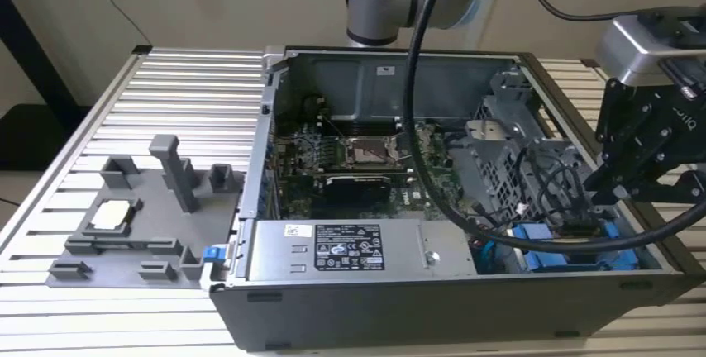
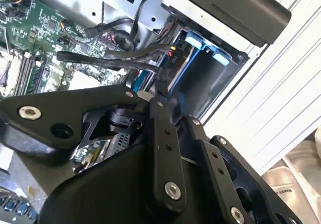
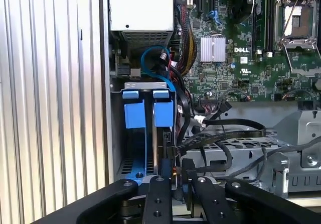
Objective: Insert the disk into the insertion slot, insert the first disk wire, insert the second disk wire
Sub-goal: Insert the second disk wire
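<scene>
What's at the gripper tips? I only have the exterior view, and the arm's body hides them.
Observer: In the second wrist view the gripper looks shut on the plug end of a black wire.
Operator: Where's that plug?
Observer: In the first wrist view the plug is at the edge of the bay, right beside a blue frame.
Operator: Other slot filled?
Observer: No, the slot alongside the first is empty.
</scene>
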